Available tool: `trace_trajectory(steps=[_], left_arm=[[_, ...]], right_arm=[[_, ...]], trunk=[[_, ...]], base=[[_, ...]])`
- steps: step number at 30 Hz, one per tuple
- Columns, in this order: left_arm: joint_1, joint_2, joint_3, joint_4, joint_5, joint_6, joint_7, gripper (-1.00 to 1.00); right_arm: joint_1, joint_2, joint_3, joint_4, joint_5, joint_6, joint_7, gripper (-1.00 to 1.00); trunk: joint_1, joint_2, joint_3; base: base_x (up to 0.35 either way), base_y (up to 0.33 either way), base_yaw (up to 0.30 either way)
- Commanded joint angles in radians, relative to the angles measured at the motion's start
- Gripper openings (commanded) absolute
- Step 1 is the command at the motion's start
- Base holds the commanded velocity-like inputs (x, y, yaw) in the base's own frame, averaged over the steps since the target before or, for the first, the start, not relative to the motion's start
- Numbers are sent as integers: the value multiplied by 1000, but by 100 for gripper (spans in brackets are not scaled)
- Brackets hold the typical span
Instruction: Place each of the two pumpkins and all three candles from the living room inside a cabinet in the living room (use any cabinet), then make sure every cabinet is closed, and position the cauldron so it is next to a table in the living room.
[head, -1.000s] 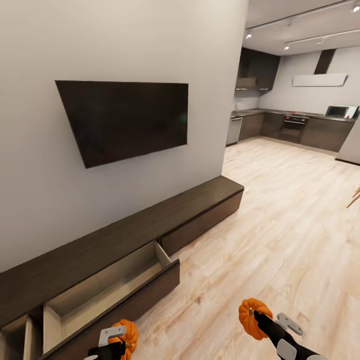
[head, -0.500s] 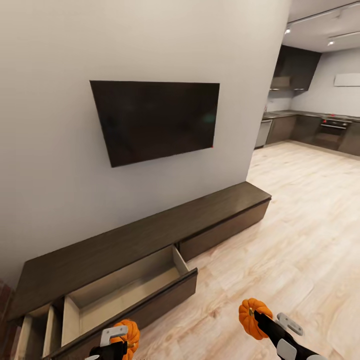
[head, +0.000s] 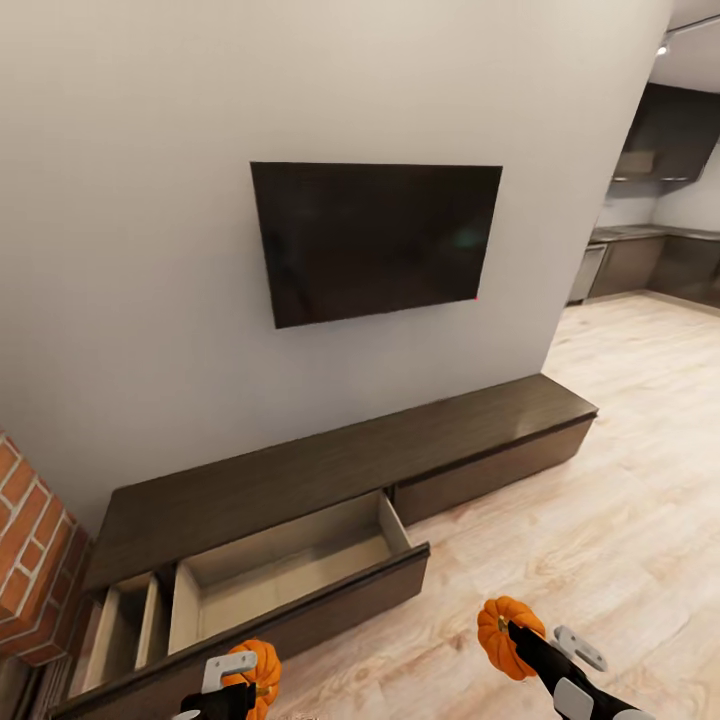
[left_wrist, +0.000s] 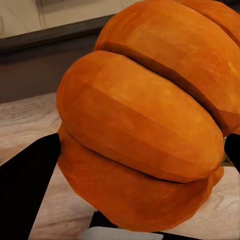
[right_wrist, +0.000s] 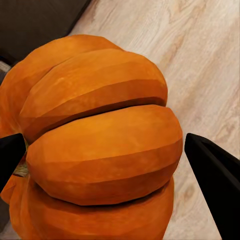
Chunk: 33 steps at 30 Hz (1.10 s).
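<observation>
Left pumpkin: orange, ribbed, in the left gripper of black fingers and a pale grey plate.
Right pumpkin: orange, with a brown stem, in the black right gripper.
Cabinet: dark-brown wood grain; open drawer beyond the left gripper pale beige inside.
Floor: light wood planks.
Wall: plain light grey.
Screen: black.
Bricks: red-orange, pale joints.

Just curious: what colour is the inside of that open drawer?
Pale beige, best seen in the head view: drawer.
</observation>
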Motion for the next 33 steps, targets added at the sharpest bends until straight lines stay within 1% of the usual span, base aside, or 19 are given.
trace_trajectory(steps=[1,7,13,26,33], left_arm=[[-1,1,-8,-2,7,5,9,-100],[-1,1,-8,-2,7,5,9,-100],[-1,1,-8,-2,6,5,9,-100],[-1,1,-8,-2,5,5,9,-100],[-1,1,-8,-2,5,5,9,-100]], right_arm=[[0,0,4,0,-10,-2,5,-100],[0,0,4,0,-10,-2,5,-100],[0,0,4,-1,-10,-2,5,-100],[0,0,4,-2,-9,-1,5,-100],[0,0,3,-5,-9,-1,7,-100]], trunk=[[0,-1,-1],[0,-1,-1],[0,-1,-1],[0,-1,-1],[0,-1,-1]], base=[[0,0,292],[15,0,292],[138,0,292],[309,0,285],[327,0,47]])
